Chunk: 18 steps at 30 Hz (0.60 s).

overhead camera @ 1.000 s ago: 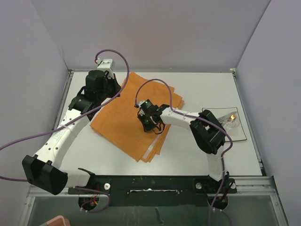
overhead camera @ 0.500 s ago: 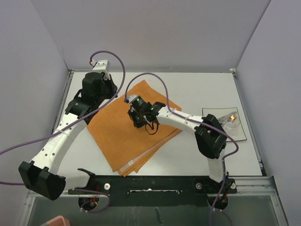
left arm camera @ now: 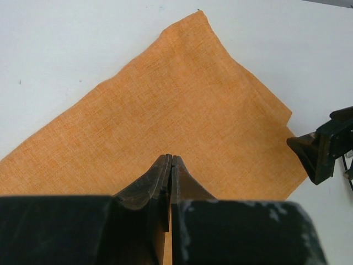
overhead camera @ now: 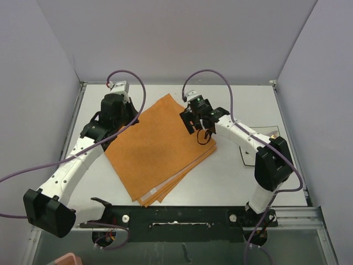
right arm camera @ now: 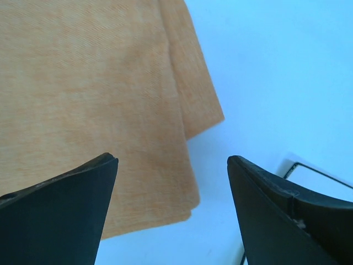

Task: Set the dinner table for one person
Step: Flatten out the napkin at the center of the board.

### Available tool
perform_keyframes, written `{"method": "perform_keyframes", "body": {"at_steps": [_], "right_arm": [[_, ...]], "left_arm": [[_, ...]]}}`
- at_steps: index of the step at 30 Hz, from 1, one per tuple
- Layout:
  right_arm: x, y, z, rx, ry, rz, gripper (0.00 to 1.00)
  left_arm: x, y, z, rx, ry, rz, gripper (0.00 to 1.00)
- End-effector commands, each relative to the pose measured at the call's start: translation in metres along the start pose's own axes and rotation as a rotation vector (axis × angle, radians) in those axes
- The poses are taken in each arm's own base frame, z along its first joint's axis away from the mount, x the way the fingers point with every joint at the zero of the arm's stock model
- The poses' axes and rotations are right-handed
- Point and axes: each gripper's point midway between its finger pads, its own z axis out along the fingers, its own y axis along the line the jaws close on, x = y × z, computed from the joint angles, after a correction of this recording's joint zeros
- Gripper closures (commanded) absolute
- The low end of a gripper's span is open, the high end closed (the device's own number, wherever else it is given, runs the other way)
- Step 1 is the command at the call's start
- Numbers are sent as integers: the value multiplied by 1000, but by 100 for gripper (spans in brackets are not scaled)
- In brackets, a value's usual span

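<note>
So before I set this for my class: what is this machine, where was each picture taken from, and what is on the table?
It is two robot arms bolted at the near edge of a table, each ending in a two-finger pincer. The wide picture comes from a fixed camera above and behind them. The two close-ups come from cameras on the wrists, so each shows its own fingers. An orange cloth, folded in layers, lies flat on the table. The left pincer is shut well above the cloth's edge and does not pinch it. The right pincer is open above the cloth's other edge and holds nothing.
</note>
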Motion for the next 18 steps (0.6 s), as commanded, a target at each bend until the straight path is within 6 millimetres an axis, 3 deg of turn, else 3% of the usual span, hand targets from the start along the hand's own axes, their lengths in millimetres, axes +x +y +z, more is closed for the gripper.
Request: {"method": "perform_keyframes", "body": {"at_steps": [1,6,11,18], "right_arm": [[14,-40,7,122,45,15,17],[28,-57,32,132,114,87,19],[40,-54,49,106,176,112,23],[48,-46,45,92,199,124,26]], "left_arm": [[-21,-17,-5,59,-66,-41,100],[-23,-17,-6,60,-68,-39,100],[-27,-18,-7,61,-78,-28,100],[-30,-17,-4,54,-86,-17,100]]}}
